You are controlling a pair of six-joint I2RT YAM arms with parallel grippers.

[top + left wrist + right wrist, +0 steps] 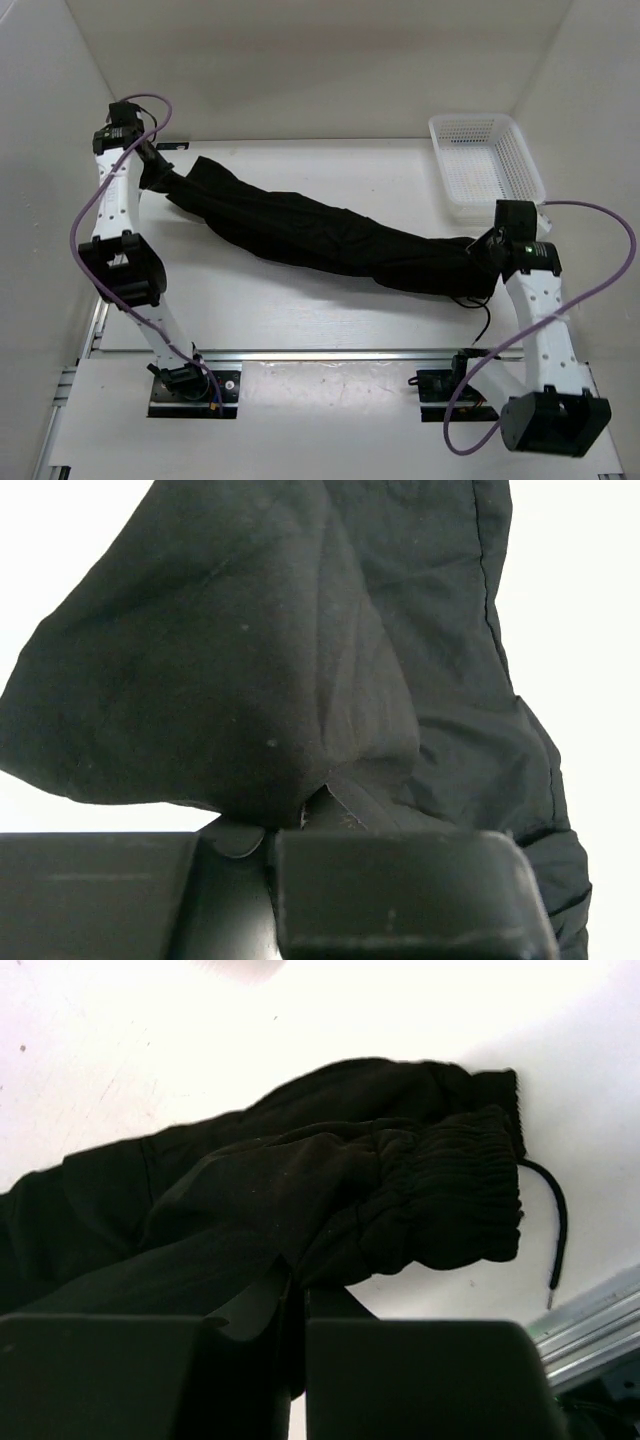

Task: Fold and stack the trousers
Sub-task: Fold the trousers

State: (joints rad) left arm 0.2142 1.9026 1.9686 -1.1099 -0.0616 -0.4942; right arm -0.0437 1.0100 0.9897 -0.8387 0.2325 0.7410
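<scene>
Black trousers (320, 235) stretch between the arms, left gripper (163, 176) and right gripper (480, 262) each clamped on an end.

I see my R claw (297, 1332) pinched tight on black trousers (250, 1210) nr elastic waistband (462, 1195), drawstring (558, 1222) curling over white table (120, 1060), rail (590, 1315) bottom-rt

We see a flat white matte tabletop (330, 310) under bright, even light, plain white panel walls (320, 70) closing it in behind and on both sides, a silver aluminium rail (330, 356) along its near edge, a white plastic mesh basket (472, 118) in our far right corner
</scene>
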